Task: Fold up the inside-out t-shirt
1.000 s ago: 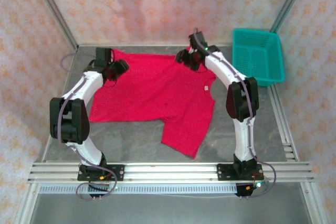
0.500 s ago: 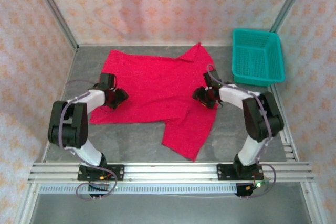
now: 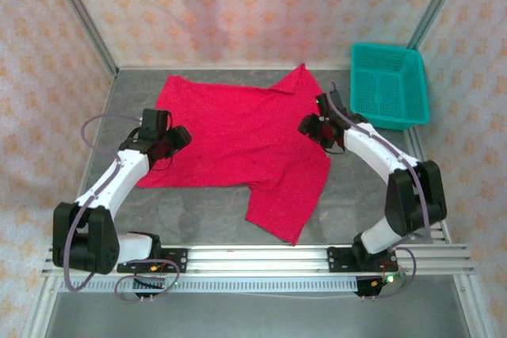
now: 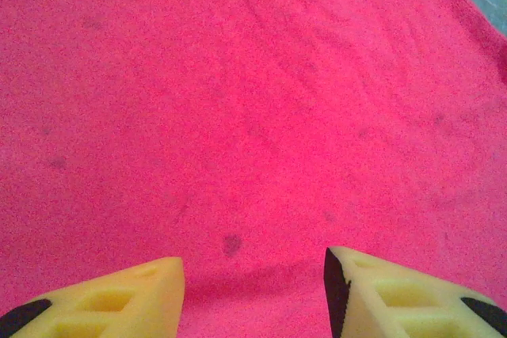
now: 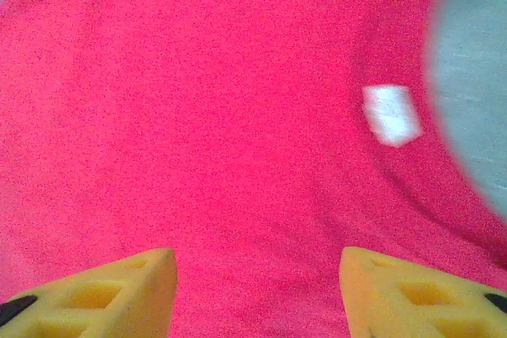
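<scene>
Left gripper has its jaws apart with nothing between them. In the left wrist view the gripper shows yellow fingertips over plain red cloth; can't tell if they touch it. It sits over the left edge of the inside-out t-shirt.

Right gripper also has its jaws apart and empty. In the right wrist view the gripper is low over the shirt, with the white tag just ahead and to the right.

The shirt lies spread mostly flat on the grey table, between both arms. One sleeve points toward the near edge, and one corner peaks at the far side. The teal mesh basket is at the far right, apart from the shirt.
</scene>
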Controlling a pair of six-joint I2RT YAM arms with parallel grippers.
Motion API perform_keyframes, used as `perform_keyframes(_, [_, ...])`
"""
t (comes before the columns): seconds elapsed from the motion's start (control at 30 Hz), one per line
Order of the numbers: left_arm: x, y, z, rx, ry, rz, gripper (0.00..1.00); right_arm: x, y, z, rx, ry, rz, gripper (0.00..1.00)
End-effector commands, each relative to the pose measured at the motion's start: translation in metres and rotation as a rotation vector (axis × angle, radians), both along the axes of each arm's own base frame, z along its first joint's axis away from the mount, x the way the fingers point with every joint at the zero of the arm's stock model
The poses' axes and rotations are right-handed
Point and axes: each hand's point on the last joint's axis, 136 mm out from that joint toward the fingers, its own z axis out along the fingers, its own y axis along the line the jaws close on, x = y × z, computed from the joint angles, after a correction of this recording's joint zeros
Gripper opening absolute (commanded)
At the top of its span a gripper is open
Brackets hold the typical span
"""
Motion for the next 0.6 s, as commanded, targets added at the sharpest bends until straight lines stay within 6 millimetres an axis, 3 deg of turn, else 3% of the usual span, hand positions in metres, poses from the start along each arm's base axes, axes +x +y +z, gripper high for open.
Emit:
perform_keyframes(0.0, [0.024,-0.002,-0.012,0.011,0.015,-0.022,0.5,0.005,0.054,-0.025,0.143,0.063,0.073,0.57])
perform_keyframes(0.13, [0.028,-0.005,-0.041,-0.009,0.064,-0.016,0.5,0.0,0.059,-0.063,0.203,0.125,-0.001,0.59])
perform_keyframes(0.27, [0.02,-0.009,-0.081,-0.037,0.151,-0.018,0.5,-0.021,0.038,-0.101,0.15,0.195,-0.083,0.59])
perform_keyframes(0.37, [0.004,-0.013,-0.109,-0.069,0.208,-0.005,0.49,-0.049,0.017,-0.131,0.101,0.271,-0.133,0.59])
perform_keyframes(0.47, [-0.02,-0.01,-0.124,-0.068,0.255,0.012,0.49,-0.077,-0.008,-0.144,0.018,0.327,-0.159,0.59])
perform_keyframes(0.57, [-0.044,-0.008,-0.127,-0.067,0.289,0.027,0.49,-0.105,-0.034,-0.145,-0.068,0.357,-0.169,0.59])
